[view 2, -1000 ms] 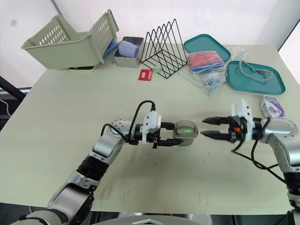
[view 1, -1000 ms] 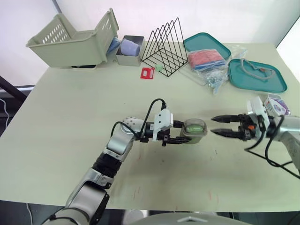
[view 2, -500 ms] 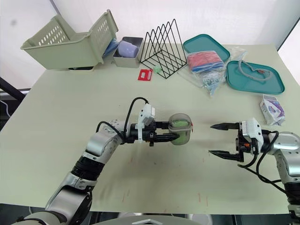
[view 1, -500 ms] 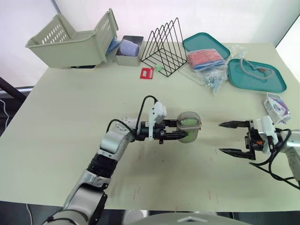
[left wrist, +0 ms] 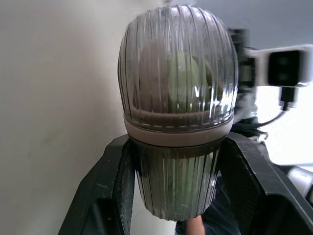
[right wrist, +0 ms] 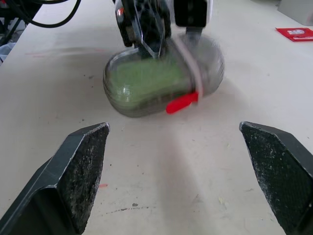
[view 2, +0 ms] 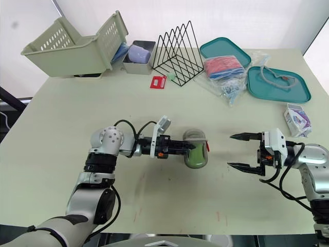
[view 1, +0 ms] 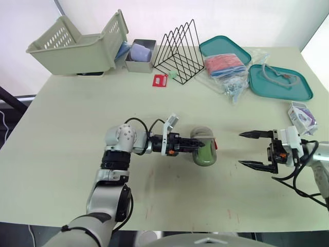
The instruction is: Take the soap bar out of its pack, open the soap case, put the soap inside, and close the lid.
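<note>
The soap case [view 2: 196, 150], green soap [right wrist: 146, 81] inside and lid apparently shut, is pinched between the fingers of the left gripper [view 1: 194, 146] while the right gripper [view 2: 229, 151], fingers spread wide, faces it well apart, seemingly leaving only the set-down

The left claw [view 1: 198, 146] has rolled the soap case [view 1: 205, 152] over in its grip and drawn it slightly back. The right claw [view 1: 251, 150] has backed well away from the case, its fingers spread wider.

Blurred: soap case [right wrist: 164, 73]; red tab [right wrist: 182, 103], possibly latch; soap [left wrist: 183, 73] indistinct inside.
</note>
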Available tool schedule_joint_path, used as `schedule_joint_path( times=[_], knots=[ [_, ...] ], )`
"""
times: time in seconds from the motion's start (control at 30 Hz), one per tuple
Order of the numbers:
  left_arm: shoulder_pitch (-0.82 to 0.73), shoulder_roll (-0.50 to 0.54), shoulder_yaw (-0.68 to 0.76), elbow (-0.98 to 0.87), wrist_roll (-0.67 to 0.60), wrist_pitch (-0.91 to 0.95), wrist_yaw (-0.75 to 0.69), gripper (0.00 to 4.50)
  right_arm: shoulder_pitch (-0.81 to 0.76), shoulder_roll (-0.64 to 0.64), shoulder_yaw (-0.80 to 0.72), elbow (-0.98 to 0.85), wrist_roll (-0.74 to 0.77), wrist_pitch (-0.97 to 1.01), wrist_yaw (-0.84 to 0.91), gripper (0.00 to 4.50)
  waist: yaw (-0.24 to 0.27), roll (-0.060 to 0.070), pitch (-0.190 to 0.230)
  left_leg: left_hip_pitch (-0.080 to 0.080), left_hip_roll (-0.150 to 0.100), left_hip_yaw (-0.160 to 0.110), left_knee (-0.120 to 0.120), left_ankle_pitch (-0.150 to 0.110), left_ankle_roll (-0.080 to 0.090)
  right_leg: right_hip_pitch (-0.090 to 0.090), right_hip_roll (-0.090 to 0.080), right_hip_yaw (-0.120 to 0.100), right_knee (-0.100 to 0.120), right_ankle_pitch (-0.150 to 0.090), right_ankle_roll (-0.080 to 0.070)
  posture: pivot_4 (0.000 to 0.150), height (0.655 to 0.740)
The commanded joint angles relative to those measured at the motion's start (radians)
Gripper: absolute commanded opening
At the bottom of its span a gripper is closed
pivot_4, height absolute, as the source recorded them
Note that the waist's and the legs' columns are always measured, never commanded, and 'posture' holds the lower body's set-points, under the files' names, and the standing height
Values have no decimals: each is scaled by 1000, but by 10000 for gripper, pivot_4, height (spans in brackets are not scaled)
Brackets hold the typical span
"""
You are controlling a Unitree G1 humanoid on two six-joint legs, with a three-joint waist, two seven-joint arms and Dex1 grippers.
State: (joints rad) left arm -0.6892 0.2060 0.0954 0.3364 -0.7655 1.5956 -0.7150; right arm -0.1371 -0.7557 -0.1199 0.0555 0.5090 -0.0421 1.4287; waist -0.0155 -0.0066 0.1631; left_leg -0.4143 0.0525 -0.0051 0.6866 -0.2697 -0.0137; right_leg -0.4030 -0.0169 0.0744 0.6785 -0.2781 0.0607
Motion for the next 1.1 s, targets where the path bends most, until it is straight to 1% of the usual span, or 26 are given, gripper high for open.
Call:
schedule_joint_path(
  times=[0.03, 0.17, 0.2, 0.3, 0.33, 0.47, 0.53, 0.63, 0.73, 0.83, 0.9, 1.0, 1.1],
  knots=[
    [-27, 14, -18, 11, 13, 5, 8, 20247, 0, 4, -6, -35, 13, 7, -6, 44669, 2, 0, 0, 0, 0, 0, 0, 0, -1, 0, 0, 0, 0, 0, 0, 1500, 7400],
    [-34, 38, -67, 10, 18, -24, -22, 20247, -4, 12, 0, -38, 9, 11, -11, 44669, 0, 0, 0, 0, 0, 0, 0, 1, -2, 0, 0, 0, 0, 0, 0, 1500, 7400],
    [-39, 42, -76, 13, 21, -37, -29, 30153, -6, 14, 1, -37, 9, 14, -12, 45000, 0, 0, 0, 0, 0, 0, 0, 1, -2, 0, 0, 0, 0, 0, 0, 1500, 7400],
    [-56, 64, -105, 9, 24, -72, -63, 43330, -12, 16, 5, -36, 6, 20, -14, 45000, 2, 0, 0, 1, 0, 0, 0, 1, -2, 1, 0, 0, 0, 0, 0, 1500, 7400],
    [-60, 73, -113, 4, 24, -80, -74, 44367, -13, 16, 7, -33, 4, 20, -14, 45000, 2, 0, 0, 1, 0, 0, 0, 1, -2, 2, 0, 0, 0, 0, 0, 1500, 7400],
    [-47, 146, -186, -63, 37, -159, -141, 44367, -14, 15, 16, -31, 3, 21, -20, 45000, -2, 0, 0, 3, 0, -1, 0, 1, -2, 4, 0, 0, 0, 0, 0, 1500, 7400],
    [-37, 178, -196, -95, 43, -210, -163, 44367, -15, 15, 17, -31, 3, 24, -22, 45000, -5, 0, 0, 4, 0, -1, -1, 1, -2, 4, 0, 0, 0, 0, 0, 1500, 7400],
    [10, 286, -231, -234, 80, -361, -244, 44367, -23, 17, 12, -21, 0, 34, -41, 45000, -11, 0, 0, 4, 0, -1, -1, 1, -2, 4, 0, 0, 0, 0, 0, 1500, 7400],
    [76, 368, -235, -346, 152, -544, -265, 44367, -32, 21, 3, -7, -9, 35, -70, 45000, -10, 1, 0, 3, 0, 0, -2, 1, -2, 3, 0, 0, 0, 0, 0, 1500, 7400],
    [160, 414, -195, -425, 232, -736, -239, 44367, -29, 38, -8, -3, -20, 33, -121, 45000, 1, 1, 0, 3, 0, 0, -1, 1, -2, 3, -1, 0, -1, 0, 0, 1500, 7400],
    [220, 424, -167, -463, 276, -849, -215, 44367, -19, 51, -14, -8, -27, 28, -158, 45000, 5, 1, 0, 2, 0, 0, -1, 1, -2, 3, -1, 0, -1, 0, 0, 1500, 7400],
    [320, 411, -113, -535, 332, -991, -140, 44367, 9, 75, -24, -19, -40, 25, -223, 45000, 9, 0, 0, 1, 0, 0, -1, -1, 1, 3, -1, 0, -2, 0, 0, 1500, 7400],
    [421, 372, -57, -587, 376, -1088, -41, 44367, 40, 91, -41, -24, -47, 27, -281, 45000, 8, 0, 0, 1, 0, 0, -1, -1, 2, 2, -1, 0, -2, 0, 0, 1500, 7400]
  ],
)
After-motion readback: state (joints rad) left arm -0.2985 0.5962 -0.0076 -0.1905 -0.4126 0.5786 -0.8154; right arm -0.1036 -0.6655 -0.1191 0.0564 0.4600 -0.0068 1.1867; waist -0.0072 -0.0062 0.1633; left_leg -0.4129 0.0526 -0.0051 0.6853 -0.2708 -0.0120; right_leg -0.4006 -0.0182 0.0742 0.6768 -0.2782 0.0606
